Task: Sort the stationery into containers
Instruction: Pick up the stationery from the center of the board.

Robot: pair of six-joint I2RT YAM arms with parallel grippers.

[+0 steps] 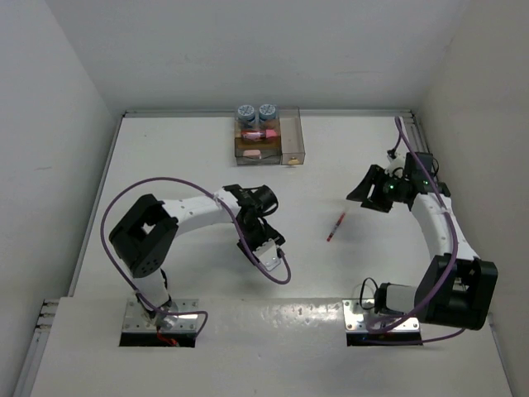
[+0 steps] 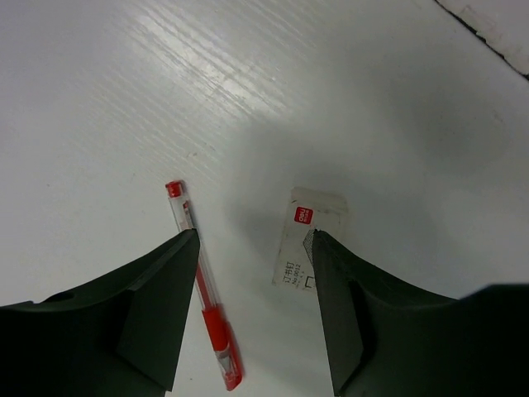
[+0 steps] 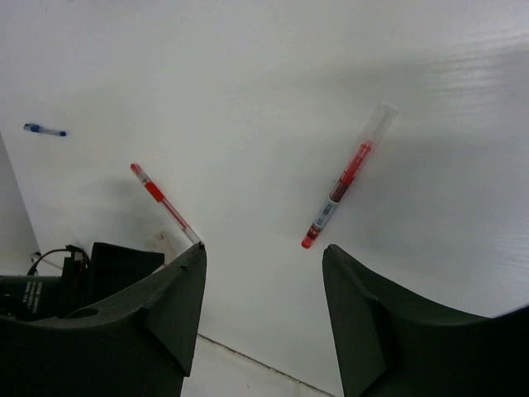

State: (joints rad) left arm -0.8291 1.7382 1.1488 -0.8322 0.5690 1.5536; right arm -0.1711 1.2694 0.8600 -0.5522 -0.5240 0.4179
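The organiser (image 1: 291, 139) stands at the far middle of the surface (image 1: 182, 149). Two rolls (image 1: 256, 112) stand at its far end, with the pink piece (image 1: 258, 133) just near of them in the wide section. A red pen (image 1: 335, 226) lies loose on the surface, between the arms and well near of the organiser. The right claw (image 3: 263, 248) hangs above and to the right of it, jaws spread and empty. The left claw (image 2: 252, 240) is also wide open, holding nothing. A second red pen (image 2: 202, 285) lies along one finger and a white labelled eraser (image 2: 307, 240) lies at the tip of the other. A blue pen (image 3: 45, 130) lies apart, small in the right wrist view.
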